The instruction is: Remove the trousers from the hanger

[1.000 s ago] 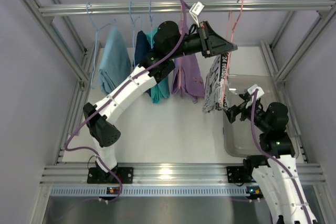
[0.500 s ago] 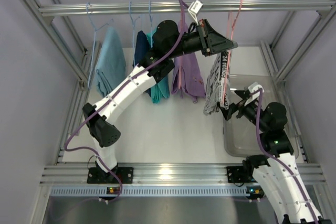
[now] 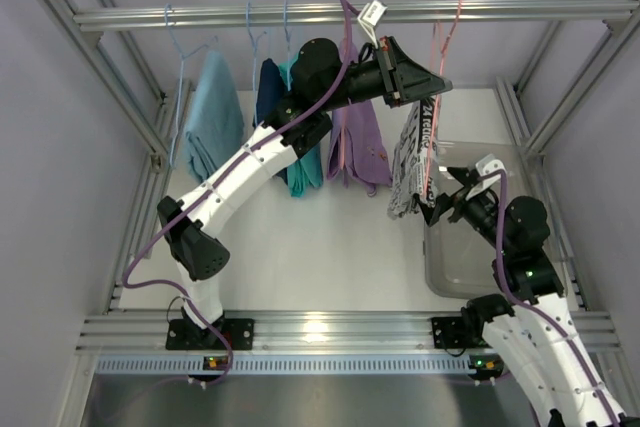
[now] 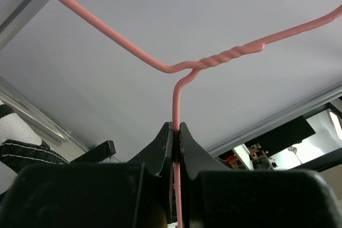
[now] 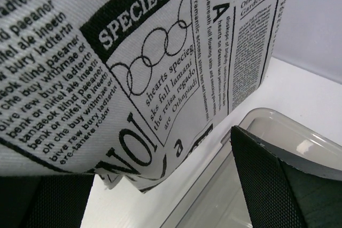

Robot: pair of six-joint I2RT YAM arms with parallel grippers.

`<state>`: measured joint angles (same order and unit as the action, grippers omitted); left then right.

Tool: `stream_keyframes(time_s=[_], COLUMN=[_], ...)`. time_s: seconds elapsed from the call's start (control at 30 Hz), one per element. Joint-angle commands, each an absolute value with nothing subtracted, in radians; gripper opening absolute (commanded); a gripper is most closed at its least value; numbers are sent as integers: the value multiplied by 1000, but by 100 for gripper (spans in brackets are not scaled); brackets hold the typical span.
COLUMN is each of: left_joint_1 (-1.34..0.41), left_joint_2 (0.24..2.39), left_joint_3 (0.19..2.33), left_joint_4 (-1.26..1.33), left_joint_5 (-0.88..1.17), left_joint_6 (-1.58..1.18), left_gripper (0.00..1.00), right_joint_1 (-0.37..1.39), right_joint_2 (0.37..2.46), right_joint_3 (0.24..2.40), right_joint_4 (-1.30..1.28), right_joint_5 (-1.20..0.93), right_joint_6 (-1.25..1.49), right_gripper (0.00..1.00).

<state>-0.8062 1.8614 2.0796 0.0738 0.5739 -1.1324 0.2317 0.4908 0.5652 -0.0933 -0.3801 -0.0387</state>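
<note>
Left gripper pinches the hanger below its twist, likely steadying it near the far-right corner of the bench, so the right gripper (spread) can pull the trousers.

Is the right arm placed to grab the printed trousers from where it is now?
Probably yes: the right gripper is open, the trousers hanging right between its fingers, nothing blocking. The left gripper clamps the hanger.

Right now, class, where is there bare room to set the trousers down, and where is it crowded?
Bare: the white tabletop between the left arm and the clear bin, and inside that bin. Crowded: under the rail, where garments hang.
</note>
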Motion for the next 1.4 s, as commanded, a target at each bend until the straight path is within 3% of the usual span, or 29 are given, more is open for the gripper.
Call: stream_keyframes(time_s=[0.0, 0.23, 0.43, 0.53, 0.57, 0.63, 0.77, 0.8, 1.37], left_joint_1=[-805, -805, -807, -807, -807, -805, -796, -792, -772], left_joint_2=[1824, 1812, 1799, 1796, 1795, 1795, 1784, 1781, 1683], left_joint_3=[2146, 2126, 2085, 2072, 2068, 2065, 2030, 2022, 1803], left_joint_4=[201, 196, 189, 187, 186, 186, 169, 166, 5], left_joint_5=[545, 546, 548, 548, 548, 548, 546, 545, 543], left_joint_6=[-1143, -1144, -1150, -1149, -1147, -1141, -1115, -1106, -841], left_gripper=[0, 0, 0, 0, 0, 0, 0, 0, 0], right_joint_1=[265, 293, 298, 299, 298, 298, 298, 298, 298], right_joint_2=[494, 525, 545, 538, 537, 531, 505, 500, 511], right_joint_3=[621, 618, 661, 687, 693, 724, 791, 807, 1267], right_joint_4=[18, 86, 123, 106, 98, 58, -15, -38, -222], right_joint_5=[-298, -190, -146, -149, -155, -169, -176, -176, -130], right_joint_6=[-11, -8, 29, 35, 37, 41, 57, 58, 129], right_gripper=[99, 97, 82, 64, 49, 37, 4, 1, 0])
